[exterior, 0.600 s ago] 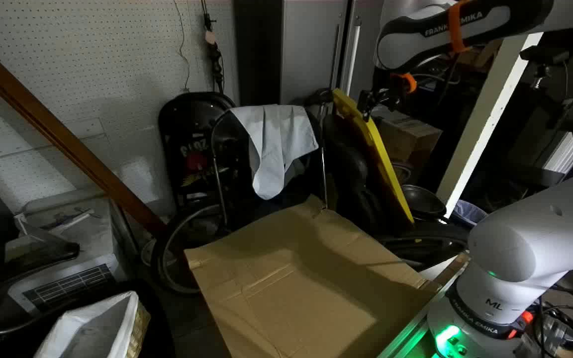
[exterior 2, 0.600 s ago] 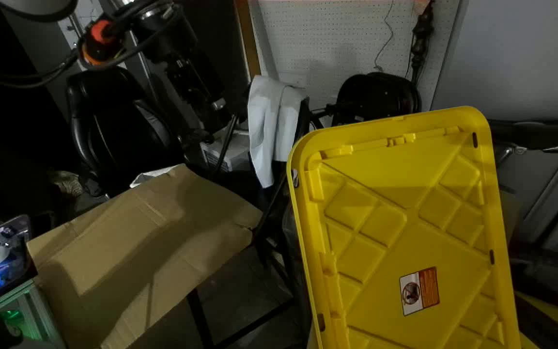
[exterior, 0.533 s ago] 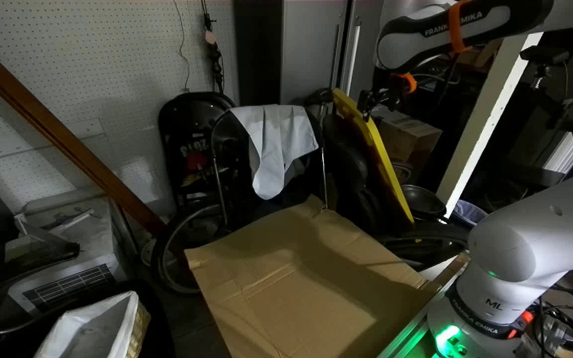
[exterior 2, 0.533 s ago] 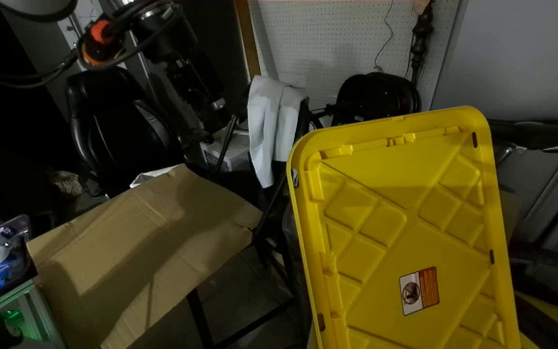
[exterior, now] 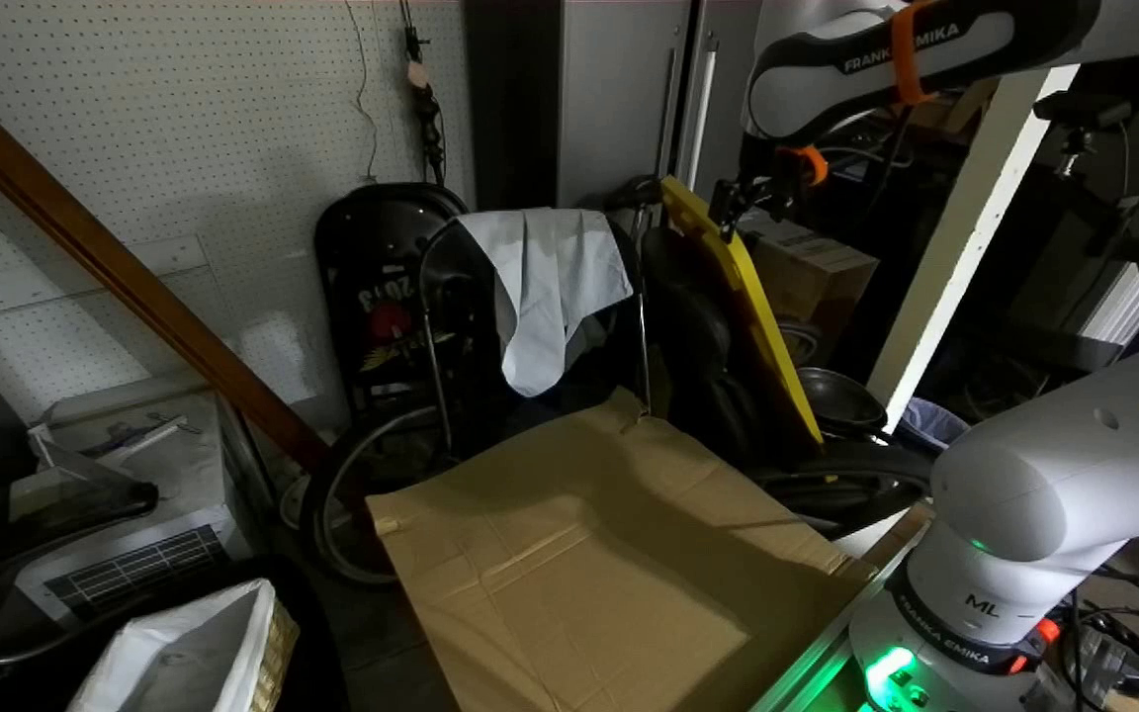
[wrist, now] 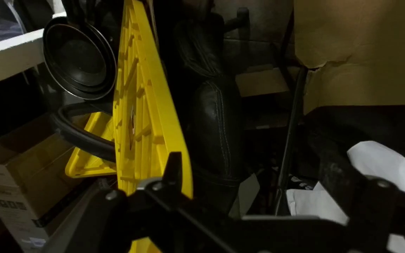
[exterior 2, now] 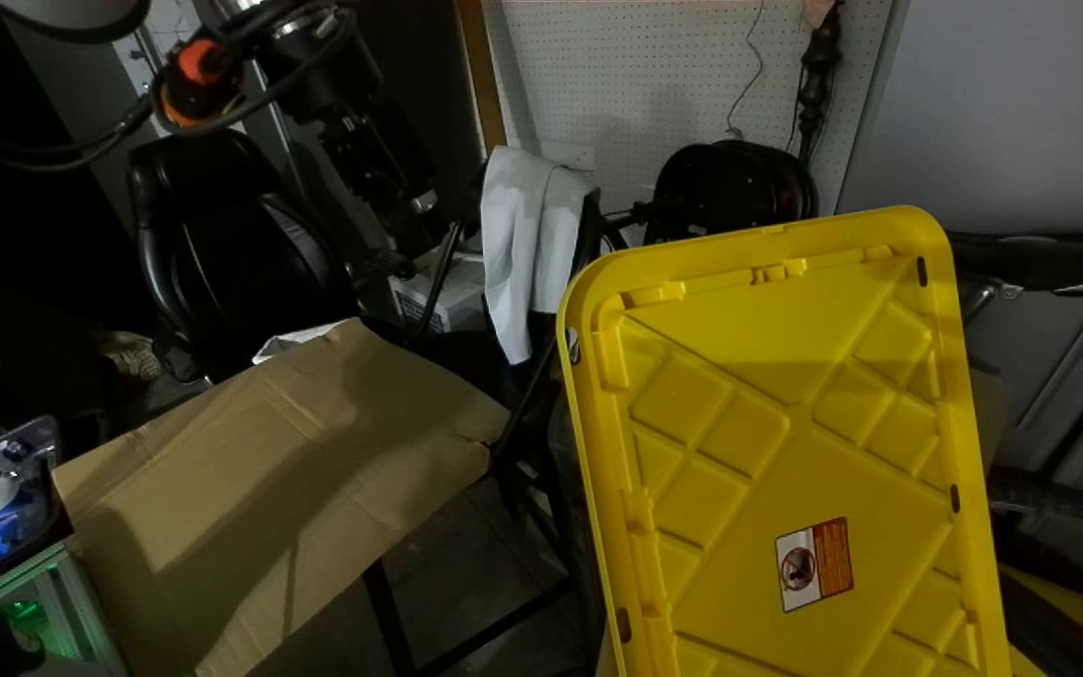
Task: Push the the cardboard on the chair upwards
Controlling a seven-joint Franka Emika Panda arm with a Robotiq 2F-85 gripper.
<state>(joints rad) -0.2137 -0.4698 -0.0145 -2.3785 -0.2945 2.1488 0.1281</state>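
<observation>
The cardboard [exterior: 619,554] is a large flat tan sheet. It lies with one end at the green-lit metal frame by the robot base and its far edge at the black folding chair [exterior: 436,326]. In an exterior view the cardboard [exterior 2: 269,470] slopes slightly, with a torn notch at its far corner. That notched edge also shows at the upper right of the wrist view [wrist: 371,70]. My gripper [wrist: 250,154] is open, its two dark fingers wide apart with nothing held between them. In an exterior view the gripper [exterior: 728,210] hangs high, apart from the cardboard, near the yellow lid's top.
A white cloth [exterior: 555,297] drapes over the chair's back. A large yellow lid [exterior 2: 786,442] stands tilted beside the chair, with a black padded seat [wrist: 214,123] alongside. A white-lined basket [exterior: 194,653], a leaning wooden beam [exterior: 125,257] and a white post [exterior: 975,237] stand around.
</observation>
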